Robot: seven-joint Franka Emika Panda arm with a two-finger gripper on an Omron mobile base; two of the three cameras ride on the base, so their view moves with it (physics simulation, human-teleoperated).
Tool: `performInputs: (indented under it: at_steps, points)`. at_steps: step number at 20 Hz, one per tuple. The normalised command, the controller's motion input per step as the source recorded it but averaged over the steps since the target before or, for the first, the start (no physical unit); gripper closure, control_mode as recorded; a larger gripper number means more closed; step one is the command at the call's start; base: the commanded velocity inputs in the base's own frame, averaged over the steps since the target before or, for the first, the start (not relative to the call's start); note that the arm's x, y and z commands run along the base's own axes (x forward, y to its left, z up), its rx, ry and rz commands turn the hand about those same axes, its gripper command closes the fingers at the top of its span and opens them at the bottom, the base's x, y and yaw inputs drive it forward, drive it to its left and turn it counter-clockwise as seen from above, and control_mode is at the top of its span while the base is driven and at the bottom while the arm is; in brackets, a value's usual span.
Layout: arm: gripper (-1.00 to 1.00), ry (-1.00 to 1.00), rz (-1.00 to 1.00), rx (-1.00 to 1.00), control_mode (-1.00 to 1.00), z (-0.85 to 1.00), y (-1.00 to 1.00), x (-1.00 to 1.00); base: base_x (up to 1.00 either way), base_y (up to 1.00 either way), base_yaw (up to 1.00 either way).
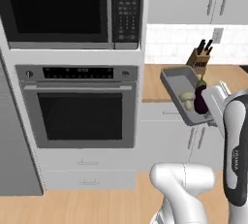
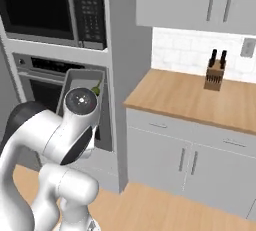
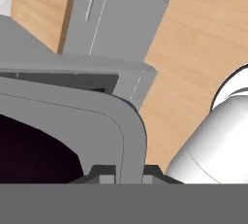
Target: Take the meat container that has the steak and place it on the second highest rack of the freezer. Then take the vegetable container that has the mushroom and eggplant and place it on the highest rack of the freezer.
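Observation:
The vegetable container (image 1: pixel 175 83), a dark grey rectangular tray, hangs tilted in the air in front of the counter edge, right of the oven. A pale mushroom (image 1: pixel 186 99) and a dark purple eggplant (image 1: pixel 200 100) have slid to its lower end. My gripper (image 3: pixel 130 173) is shut on the tray's rim (image 3: pixel 131 131), one fingertip on each side of the wall. In the right base view the vegetable container (image 2: pixel 79 79) shows behind my wrist, with the eggplant's green stem (image 2: pixel 96 90) poking up. The meat container and the steak are out of view.
A black-fronted oven (image 1: pixel 80 116) under a microwave (image 1: pixel 58 9) stands left of the tray. A knife block (image 2: pixel 215 75) sits on the wooden counter (image 2: pixel 190 97), with grey cabinets below and above. A grey panel (image 1: pixel 12 145) runs along the far left edge.

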Motion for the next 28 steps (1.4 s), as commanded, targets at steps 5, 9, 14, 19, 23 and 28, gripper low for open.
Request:
performInputs:
  at_steps: [5,9,14,19,23,28]
  points:
    - [1.00,0.00,0.00,0.00,1.00,0.00,0.00,0.00,0.26,0.98,0.49]
    - [1.00,0.00,0.00,0.00,1.00,0.00,0.00,0.00,0.25,0.83,0.70]
    - [1.00,0.00,0.00,0.00,1.00,0.00,0.00,0.00,0.10,1.00,0.61]
    - [1.00,0.00,0.00,0.00,1.00,0.00,0.00,0.00,0.68,0.98,0.32]
    - [1.00,0.00,0.00,0.00,1.00,0.00,0.00,0.00,0.91,0.95,-0.11]
    - [1.00,0.00,0.00,0.00,1.00,0.00,0.00,0.00,0.97,0.77,-0.42]
